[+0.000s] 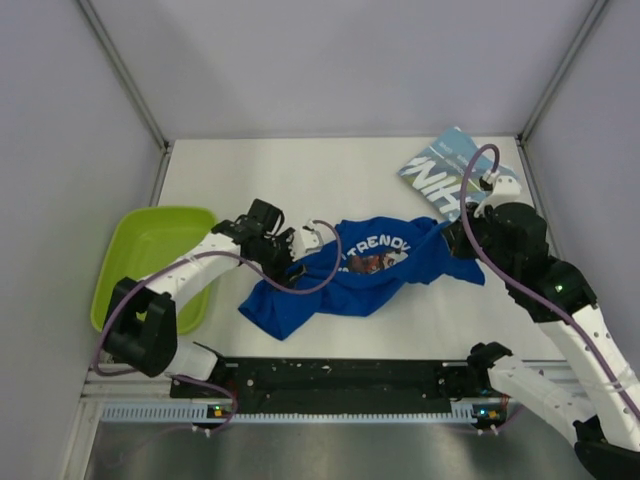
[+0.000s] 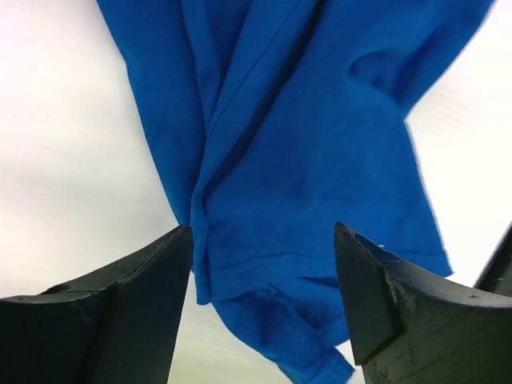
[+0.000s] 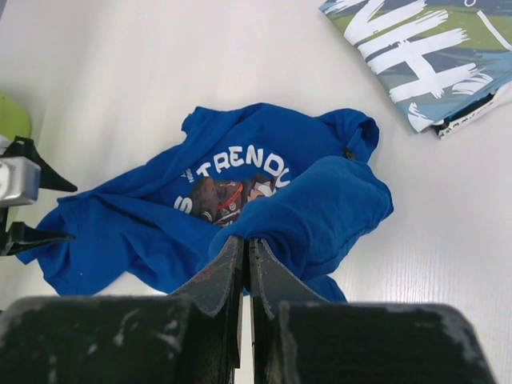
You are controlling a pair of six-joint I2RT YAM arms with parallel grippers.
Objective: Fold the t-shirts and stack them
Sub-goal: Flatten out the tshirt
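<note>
The royal blue t-shirt (image 1: pixel 365 270) lies crumpled at the table's middle, white lettering and dark print facing up; it also shows in the right wrist view (image 3: pixel 240 192) and the left wrist view (image 2: pixel 304 160). My right gripper (image 3: pixel 246 244) is shut on a bunched fold at the shirt's right edge; in the top view it (image 1: pixel 452 238) sits at that edge. My left gripper (image 2: pixel 264 240) is open just above the shirt's left part, with cloth between its fingers (image 2: pixel 136 296); in the top view it (image 1: pixel 290 262) is at the shirt's left side. The teal-blue t-shirt (image 1: pixel 450 172) lies folded at the back right, also in the right wrist view (image 3: pixel 424 48).
A lime-green tub (image 1: pixel 150 262) stands at the left, beside the left arm. Grey walls close in the table at the back and sides. A black rail (image 1: pixel 340 375) runs along the near edge between the arm bases.
</note>
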